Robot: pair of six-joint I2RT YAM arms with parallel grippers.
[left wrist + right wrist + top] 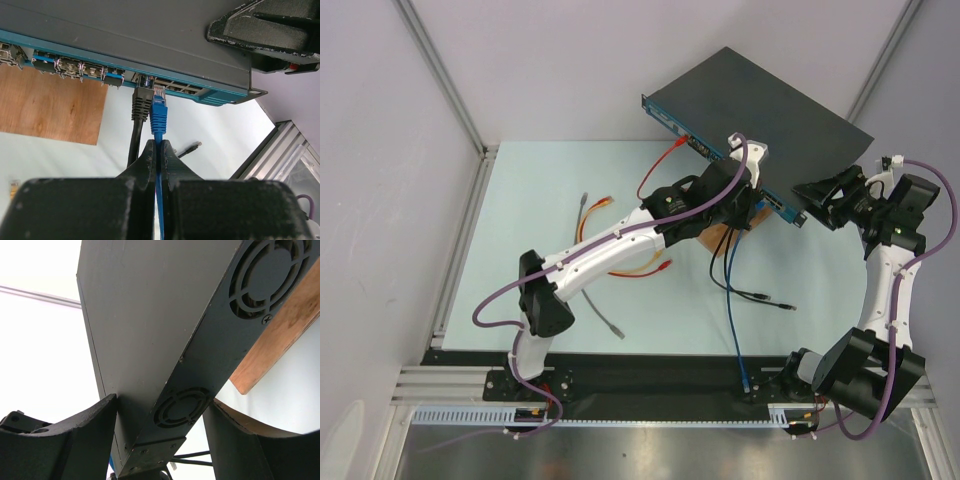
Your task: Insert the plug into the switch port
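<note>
Left wrist view: left gripper (pixel 159 150) jaws pinch the limp blue cable (pixel 159 134) just behind its stiff plug (pixel 158 107) (probably the best hold); right gripper (pixel 161 416) jaws clamp the heavy-looking switch (pixel 150 40).

The right gripper (pixel 161 407) clamps the black switch (pixel 145 320) across its fan-vented side, a brown wooden board (pixel 280 337) edging alongside at right.

Left end effector (pixel 158 146) pinched, right end effector (pixel 162 401) wide.
</note>
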